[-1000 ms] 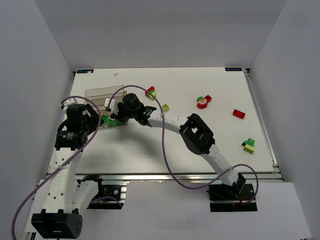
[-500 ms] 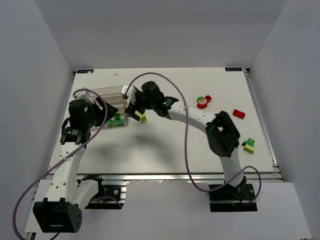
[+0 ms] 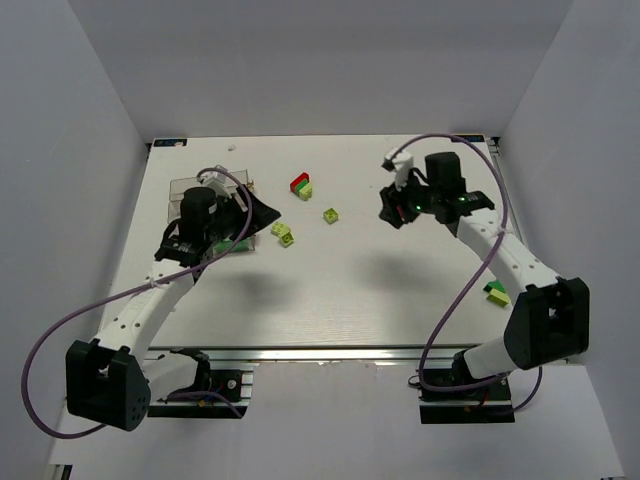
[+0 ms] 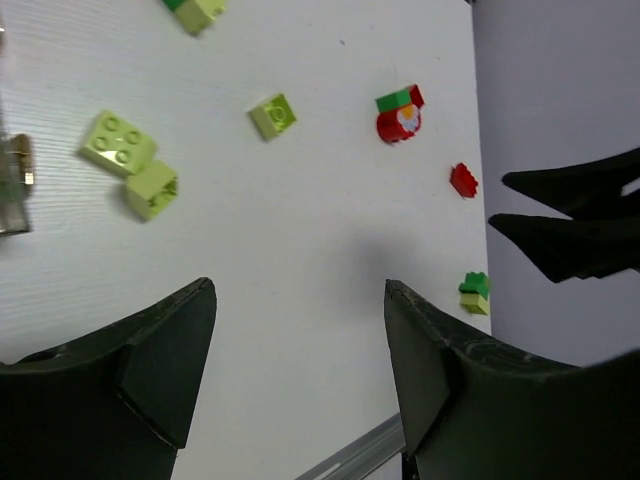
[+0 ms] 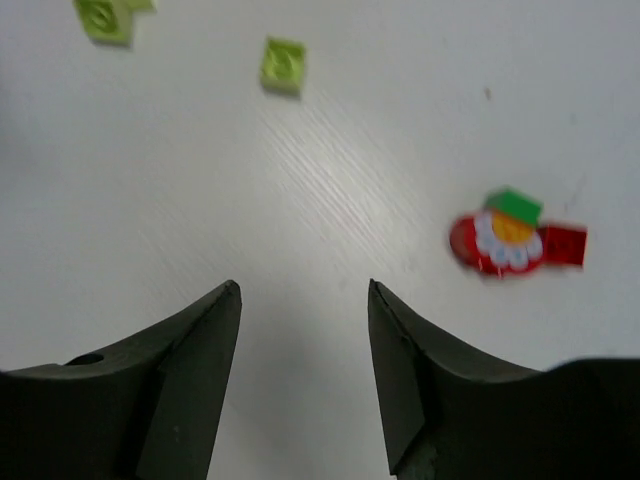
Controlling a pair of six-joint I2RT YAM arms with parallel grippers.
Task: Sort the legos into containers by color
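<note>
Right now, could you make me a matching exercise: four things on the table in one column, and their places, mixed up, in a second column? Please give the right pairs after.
Things
1. clear tray
2. lime brick against another lime one
3. dark green brick on a lime one
4. red piece with a white flower

Places
A. close to the right edge of the table
B. just ahead of the open right gripper
C. at the left, by the left gripper
D. between the tray and the single lime brick

Pairs: 1-C, 2-D, 3-A, 4-B
</note>
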